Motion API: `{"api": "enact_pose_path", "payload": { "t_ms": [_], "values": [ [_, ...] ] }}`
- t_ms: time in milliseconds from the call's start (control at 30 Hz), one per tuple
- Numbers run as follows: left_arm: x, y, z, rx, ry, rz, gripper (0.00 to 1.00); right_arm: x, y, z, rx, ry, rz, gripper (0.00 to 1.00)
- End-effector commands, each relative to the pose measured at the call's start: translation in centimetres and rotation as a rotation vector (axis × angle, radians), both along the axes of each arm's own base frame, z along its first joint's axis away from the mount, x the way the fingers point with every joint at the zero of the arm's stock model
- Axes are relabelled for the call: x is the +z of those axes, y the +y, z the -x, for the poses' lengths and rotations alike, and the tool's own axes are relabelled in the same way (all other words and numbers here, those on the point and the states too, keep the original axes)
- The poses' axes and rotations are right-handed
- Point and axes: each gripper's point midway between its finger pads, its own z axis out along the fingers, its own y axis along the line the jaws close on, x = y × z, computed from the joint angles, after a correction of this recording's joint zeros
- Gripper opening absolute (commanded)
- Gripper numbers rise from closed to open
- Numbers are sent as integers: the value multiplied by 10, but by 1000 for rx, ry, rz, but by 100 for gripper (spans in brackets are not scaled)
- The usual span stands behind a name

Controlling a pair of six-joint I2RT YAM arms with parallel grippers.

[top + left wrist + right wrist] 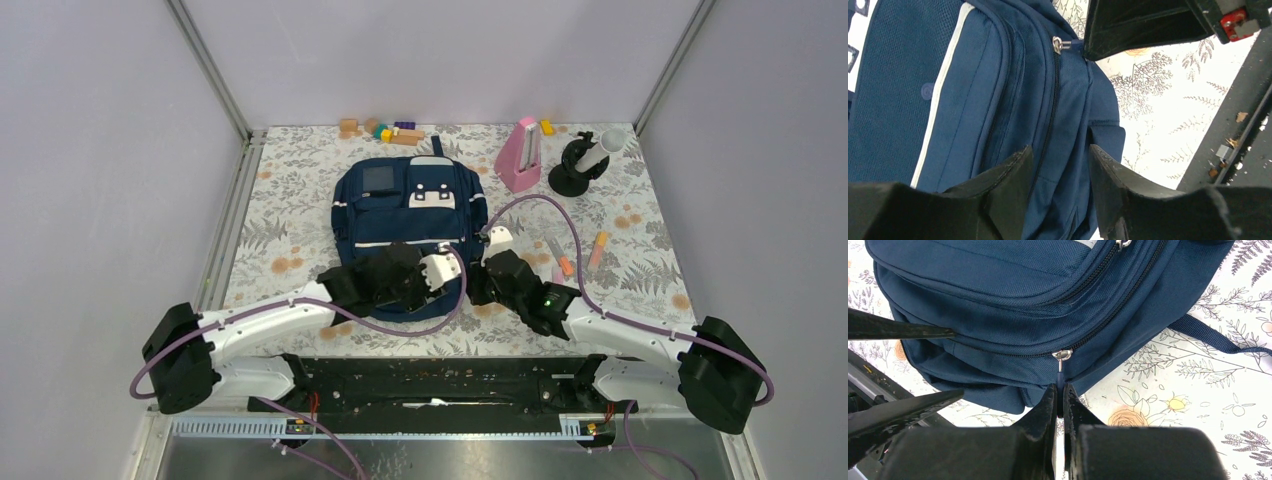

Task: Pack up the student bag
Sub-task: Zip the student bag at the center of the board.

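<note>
While clamped tight with the right claw (1060,390) on a dark zipper pull (1060,374), straddles the zipped seam alongside with the left claw (1060,160), jaws apart over navy fabric. Meets both at the near end of the student bag (405,205), lying flat mid-desk (290,200).
</note>
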Motion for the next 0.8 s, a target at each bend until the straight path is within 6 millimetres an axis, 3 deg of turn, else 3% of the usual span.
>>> {"api": "enact_pose_path", "payload": {
  "t_ms": [0, 200, 400, 767],
  "values": [
    [23, -18, -24, 21, -145, 44, 48, 10, 9, -1, 13, -5, -71, 0],
    [27, -19, -37, 59, -219, 56, 41, 10, 9, 0, 15, -3, -83, 0],
    [12, -23, -34, 35, -187, 35, 41, 9, 8, 0, 14, 1, -87, 0],
    [-6, -25, -28, 15, -148, 7, 49, 11, 5, 0, 7, 0, -97, 0]
  ]
}}
